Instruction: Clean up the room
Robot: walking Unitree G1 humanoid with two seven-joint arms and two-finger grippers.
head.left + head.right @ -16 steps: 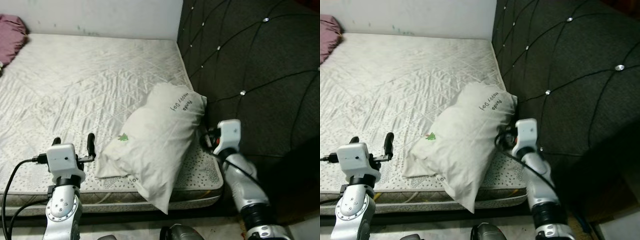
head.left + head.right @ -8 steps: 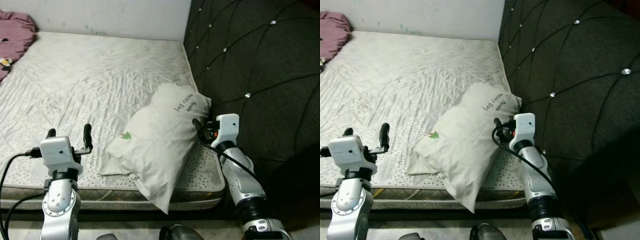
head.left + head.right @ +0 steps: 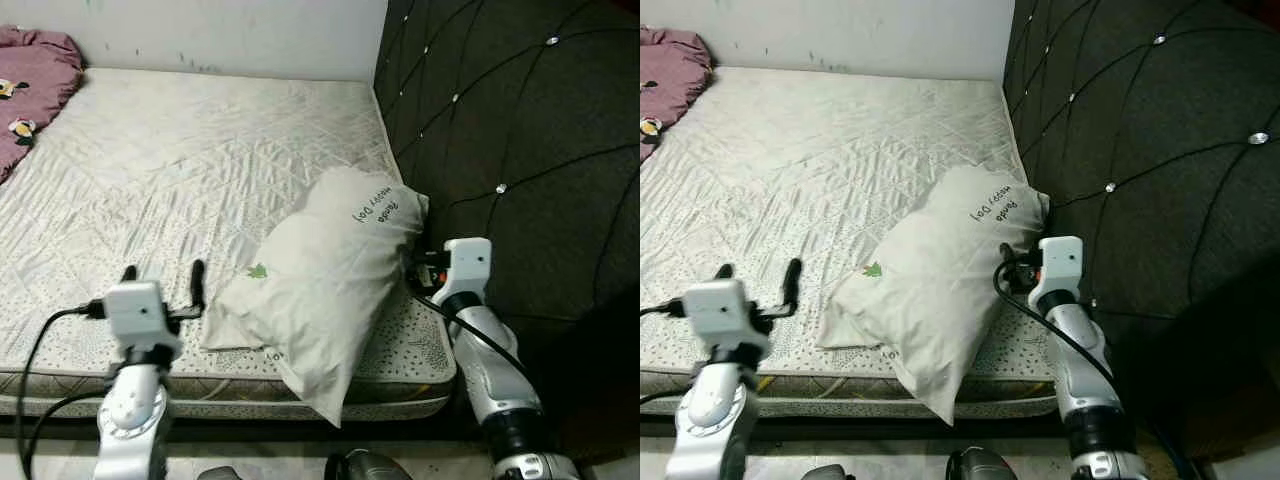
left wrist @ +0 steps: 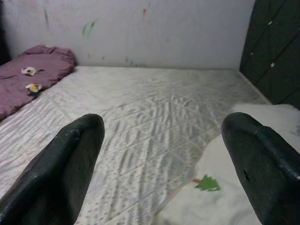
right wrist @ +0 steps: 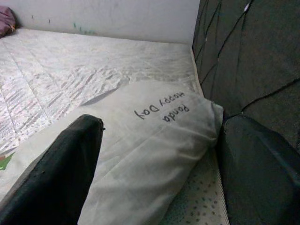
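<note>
Left eye view: a white pillow [image 3: 325,295] lies slantwise across the near right corner of a bare quilted mattress [image 3: 180,170], its top end against the dark tufted headboard [image 3: 520,130] and its lower end hanging over the mattress edge. The left gripper [image 3: 163,287] hovers above the near edge of the mattress, just left of the pillow's lower corner, its two black fingers spread wide and holding nothing. The right gripper [image 3: 1006,254] sits at the pillow's right flank, in the gap between pillow and headboard; from the head cameras one fingertip shows in front of the pillow and the other is hidden by the gripper's own body, so contact cannot be judged there. A crumpled purple blanket [image 3: 35,75] lies at the far left of the bed.

The left wrist view adds the small green tree print [image 4: 206,183] on the pillow's corner, seen between the parted fingers [image 4: 61,173], and two flower patches on the blanket. The right wrist view shows its own fingers [image 5: 65,173] wide apart, one over the pillow and one beside the headboard, grasping nothing, with the upside-down handwritten lettering [image 5: 161,108] near the pillow's top end.
</note>
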